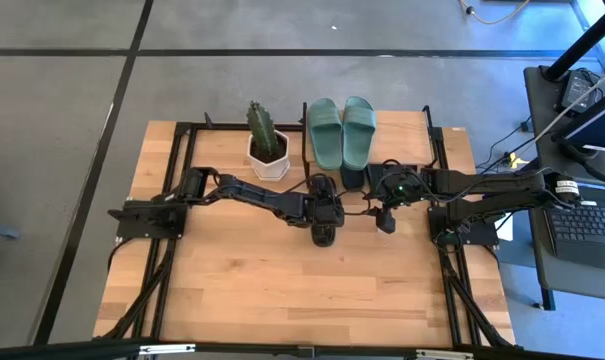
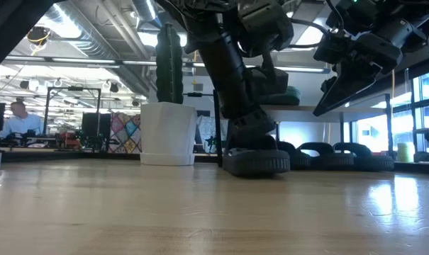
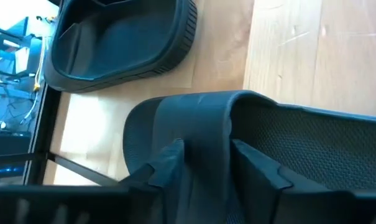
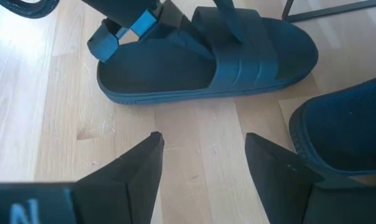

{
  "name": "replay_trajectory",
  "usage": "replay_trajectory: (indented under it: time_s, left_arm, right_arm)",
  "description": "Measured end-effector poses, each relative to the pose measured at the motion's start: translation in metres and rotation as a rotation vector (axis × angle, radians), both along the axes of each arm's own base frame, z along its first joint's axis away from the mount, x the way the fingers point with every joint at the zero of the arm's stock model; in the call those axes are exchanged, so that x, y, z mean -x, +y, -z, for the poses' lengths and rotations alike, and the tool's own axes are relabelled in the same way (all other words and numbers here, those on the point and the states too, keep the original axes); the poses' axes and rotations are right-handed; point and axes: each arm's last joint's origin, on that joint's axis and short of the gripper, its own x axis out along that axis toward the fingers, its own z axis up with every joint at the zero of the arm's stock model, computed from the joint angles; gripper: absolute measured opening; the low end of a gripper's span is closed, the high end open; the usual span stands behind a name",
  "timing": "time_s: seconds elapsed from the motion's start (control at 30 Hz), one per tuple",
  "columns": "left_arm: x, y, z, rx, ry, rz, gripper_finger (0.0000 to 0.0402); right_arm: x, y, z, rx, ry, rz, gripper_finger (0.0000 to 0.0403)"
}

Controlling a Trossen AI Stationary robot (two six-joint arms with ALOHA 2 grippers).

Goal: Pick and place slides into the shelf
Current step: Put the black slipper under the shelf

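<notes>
A sage-green pair of slides (image 1: 342, 130) lies on the shelf's light top board (image 1: 402, 135). Black slides (image 2: 338, 156) sit on the table under that board. One more black slide (image 1: 324, 238) rests sole-down on the table in front of the shelf, with my left gripper (image 1: 324, 222) opening to let it go. In the left wrist view another black slide (image 3: 119, 43) lies just beyond it. My right gripper (image 1: 385, 222) is open and hangs raised above the table (image 2: 345, 88), to the right of the slide at my left gripper and touching nothing. My left gripper has the black slide's wide strap (image 3: 206, 140) between its two opening fingers (image 3: 166, 165). It comes down at a slant from above and from the table's left. The slide stays flat with its sole (image 2: 257, 168) on the table.
A cactus in a white pot (image 1: 267, 145) stands left of the shelf, close to my left arm. Black shelf posts (image 1: 304, 130) rise beside it. The near half of the tabletop (image 1: 302, 290) is bare wood. A person sits far off in the room (image 2: 19, 117).
</notes>
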Motion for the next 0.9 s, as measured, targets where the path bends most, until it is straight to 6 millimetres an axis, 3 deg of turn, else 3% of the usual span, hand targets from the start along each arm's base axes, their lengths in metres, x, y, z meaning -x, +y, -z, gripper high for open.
replay_trajectory:
  time_s: [0.23,0.4,0.6,0.73,0.83,0.9]
  left_arm:
    - [0.002,-0.002,-0.007,0.007,-0.009,0.009,0.0172]
    - [0.013,-0.011,-0.037,0.008,-0.017,0.026,0.0177]
    - [0.039,-0.015,-0.095,0.090,-0.095,0.034,0.0175]
    - [0.060,-0.027,-0.126,0.252,-0.158,0.127,0.0175]
    - [0.077,-0.042,-0.132,0.370,-0.256,0.226,0.0174]
    - [0.089,-0.053,-0.123,0.416,-0.363,0.265,0.0174]
  right_arm:
    - [0.000,0.000,0.000,0.000,0.001,0.000,0.0227]
    - [0.000,0.000,0.000,-0.001,0.005,0.001,0.0227]
    - [0.001,0.000,0.001,-0.010,0.011,0.008,0.0227]
    - [0.001,0.000,0.001,-0.013,0.014,0.011,0.0227]
    - [0.000,0.000,0.000,-0.013,0.002,0.013,0.0227]
    - [0.000,0.000,0.000,-0.013,-0.006,0.014,0.0227]
